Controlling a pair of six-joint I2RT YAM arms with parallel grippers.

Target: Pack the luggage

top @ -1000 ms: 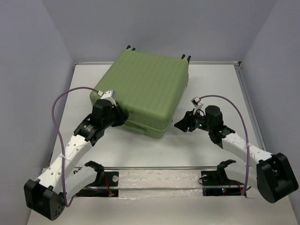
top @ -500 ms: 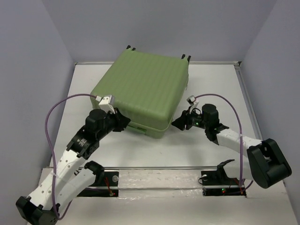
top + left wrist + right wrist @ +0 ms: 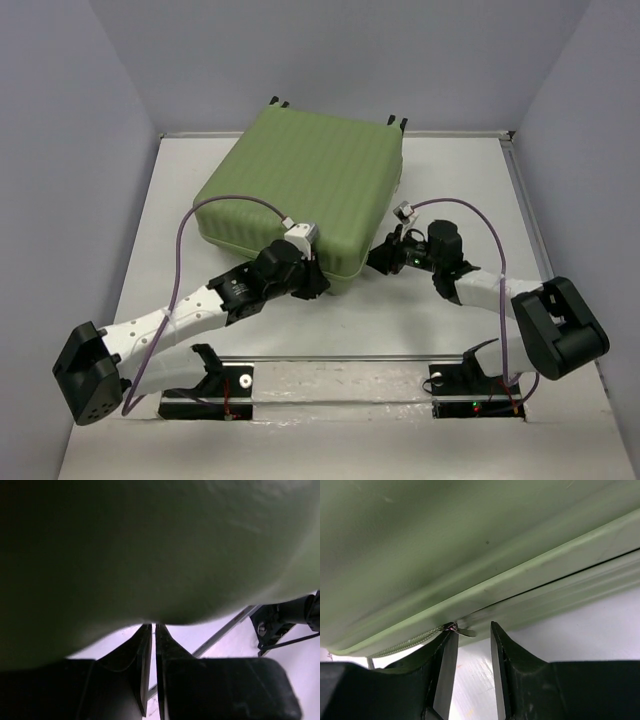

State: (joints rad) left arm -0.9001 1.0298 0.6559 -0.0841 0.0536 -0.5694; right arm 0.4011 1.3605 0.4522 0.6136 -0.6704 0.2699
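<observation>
Right wrist view puts us close against the side seam of the luggage (image 3: 470, 540), where the small metal zipper pull (image 3: 464, 630) sticks out between the fingers of the right end effector (image 3: 472, 628). The fingers stand apart with a clear gap. The pull lies close to one of them and is not pinched.

From above, the green case lies flat with its lid down on the far middle of the tabletop (image 3: 450, 180), wheels toward the back wall. Both arms crowd its near right corner.

In the left wrist view, the left end effector (image 3: 153, 626) has its fingers pressed almost together beside the curved shell, and we see nothing between them.

We see several ways this could go wrong:
- **Missed grasp:** the pull is thin and off-centre in the gap, so the fingers may meet beside it or flick it flat against the shell.
- **Jammed slider:** a tug that is not along the seam could jam the slider on the zipper teeth (image 3: 415, 641).
- **Sliding case:** nothing visibly anchors the case, so a firm pull may drag it across the tabletop.
- **Lifted corner or collision:** the left fingers sit beside the corner and may lever it up. With the wrists so near each other, the arms could also collide.
</observation>
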